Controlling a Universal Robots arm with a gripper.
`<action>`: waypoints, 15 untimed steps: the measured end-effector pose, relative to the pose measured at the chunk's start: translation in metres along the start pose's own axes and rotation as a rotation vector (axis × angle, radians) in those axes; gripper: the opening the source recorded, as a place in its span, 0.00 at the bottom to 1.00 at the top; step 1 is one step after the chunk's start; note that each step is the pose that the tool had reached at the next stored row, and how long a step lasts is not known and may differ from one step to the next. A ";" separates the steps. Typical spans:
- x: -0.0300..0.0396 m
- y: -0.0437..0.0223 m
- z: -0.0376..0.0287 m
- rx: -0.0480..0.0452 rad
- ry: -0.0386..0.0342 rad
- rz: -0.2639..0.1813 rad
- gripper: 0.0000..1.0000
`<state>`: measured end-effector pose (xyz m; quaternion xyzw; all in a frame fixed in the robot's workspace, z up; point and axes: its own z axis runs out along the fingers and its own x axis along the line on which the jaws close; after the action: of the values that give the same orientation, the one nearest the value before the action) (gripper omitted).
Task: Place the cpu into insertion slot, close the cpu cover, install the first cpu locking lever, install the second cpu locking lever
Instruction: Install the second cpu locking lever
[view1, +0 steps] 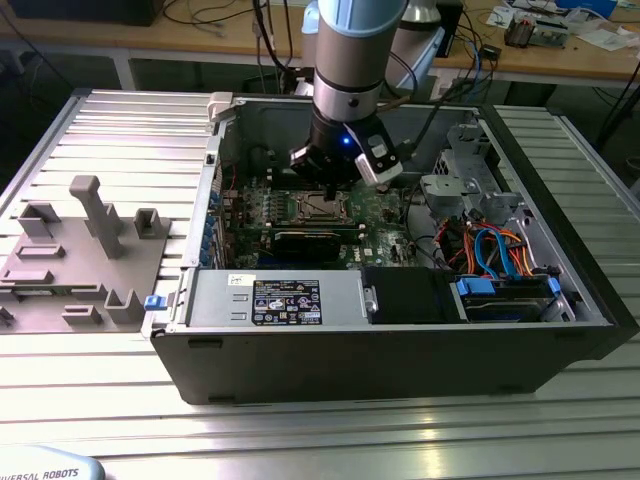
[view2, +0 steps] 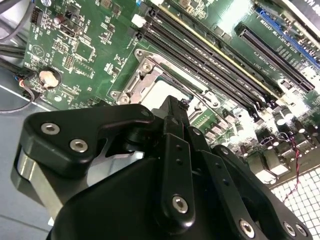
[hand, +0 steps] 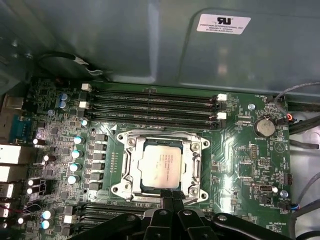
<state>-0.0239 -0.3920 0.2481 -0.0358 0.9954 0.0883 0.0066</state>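
Already the cpu (hand: 160, 167) sits in the insertion slot (hand: 127, 176) with the cpu cover (hand: 196, 165) down around it. Just beside its edge, the gripper (hand: 172, 196) hangs with fingers pressed together, holding nothing.

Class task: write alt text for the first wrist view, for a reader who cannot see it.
A silvery cpu sits in the insertion slot on a green motherboard, framed by the metal cpu cover. The black gripper hovers at the socket's near edge, with long black memory slots beyond.
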 end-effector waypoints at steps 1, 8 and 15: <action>0.0005 -0.0001 0.0003 -0.0004 0.0000 0.000 0.11; 0.0042 -0.0065 0.0005 -0.0062 -0.0004 0.000 0.11; 0.0058 -0.0184 -0.0008 -0.0069 -0.0005 0.000 0.11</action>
<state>-0.0284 -0.4106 0.2456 -0.0358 0.9951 0.0917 0.0067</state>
